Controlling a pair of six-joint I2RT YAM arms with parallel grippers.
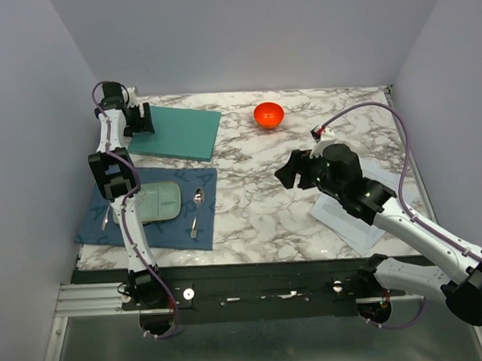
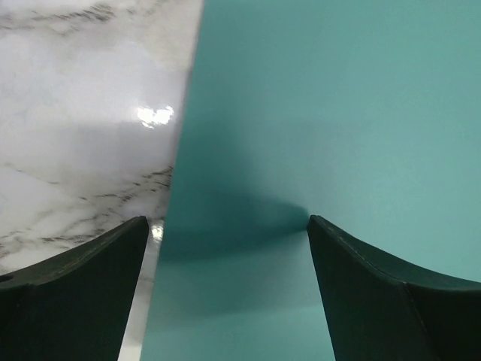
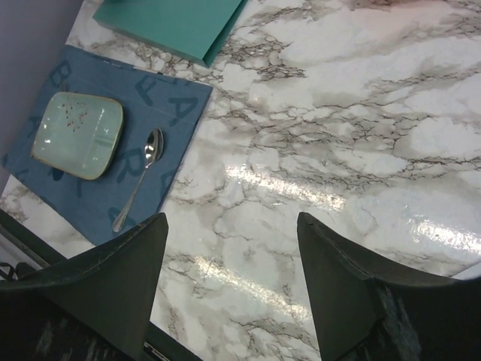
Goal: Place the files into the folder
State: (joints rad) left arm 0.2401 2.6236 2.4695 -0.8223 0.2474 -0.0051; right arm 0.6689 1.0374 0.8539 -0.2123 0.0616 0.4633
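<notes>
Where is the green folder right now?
In the top view, the folder lies flat at the table's far left, beyond the blue mat, with the left gripper at its left edge.

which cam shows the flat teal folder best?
Top external: the flat teal rectangular folder shows nearly whole, with its outline and position clear. Left wrist sees only a close patch with one edge. Right wrist catches just one end at the frame top.

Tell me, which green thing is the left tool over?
The teal folder at the back; the left tool is over its left edge. The paler green tray sits nearer, on the blue mat.
</notes>
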